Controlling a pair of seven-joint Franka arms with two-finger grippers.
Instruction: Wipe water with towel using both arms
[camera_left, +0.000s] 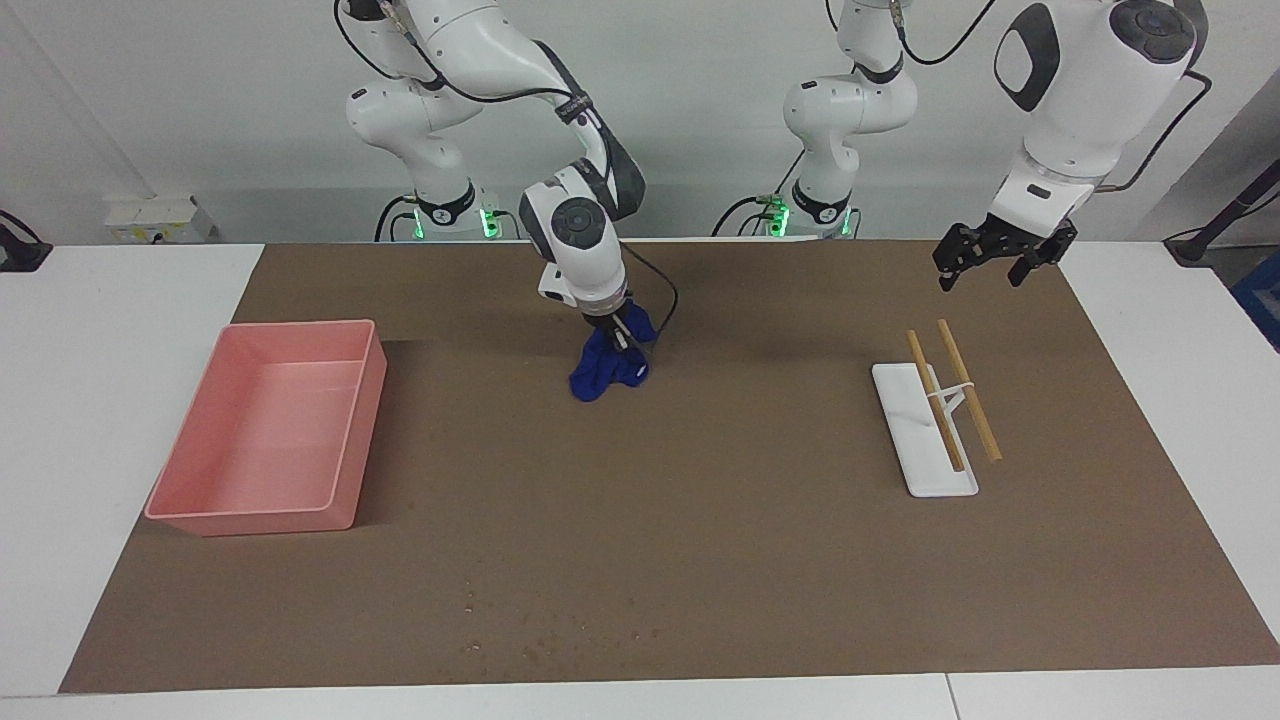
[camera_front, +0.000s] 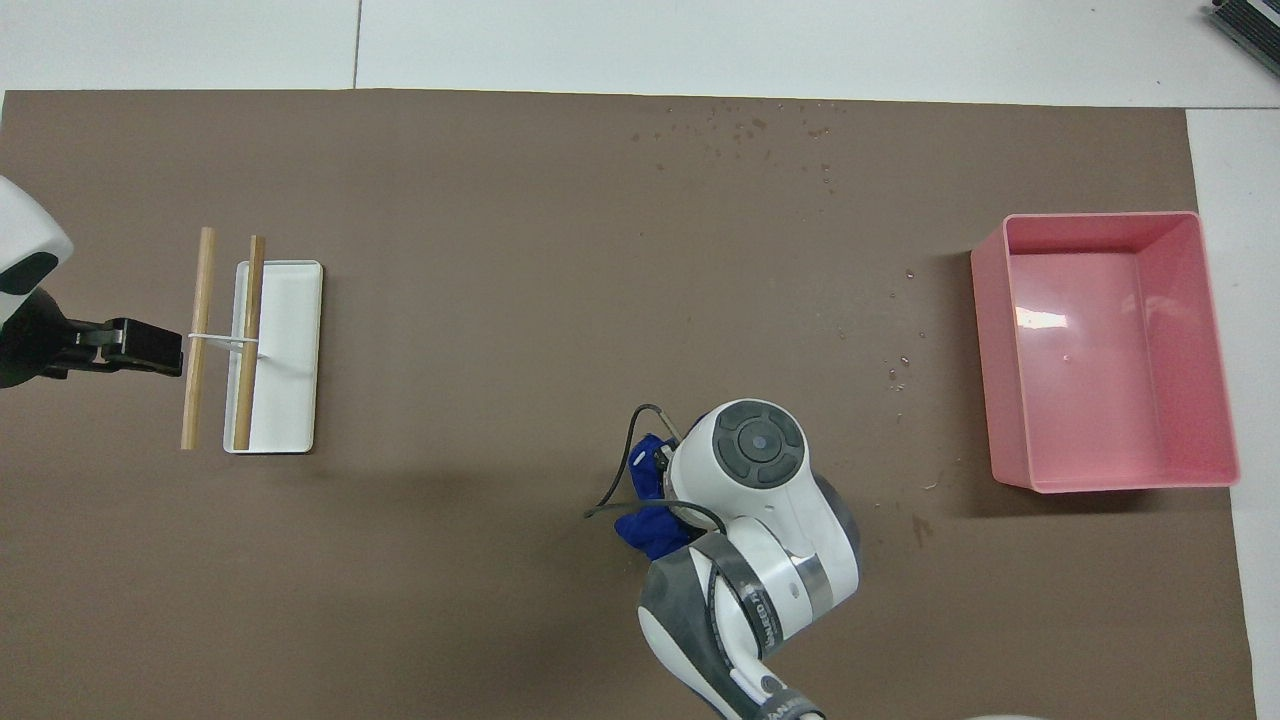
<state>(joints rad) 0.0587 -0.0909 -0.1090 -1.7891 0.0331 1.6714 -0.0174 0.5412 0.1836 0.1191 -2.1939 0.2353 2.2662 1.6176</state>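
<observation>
Blue towel (camera_left: 606, 368) — pink bin (camera_left: 268, 430) — brown mat (camera_left: 700, 520).

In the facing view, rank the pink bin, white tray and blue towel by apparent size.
1. Pink bin, clearly largest.
2. White tray.
3. Blue towel, bunched in the right gripper; it lies nearer the robots, so its small look is partly distance.
</observation>
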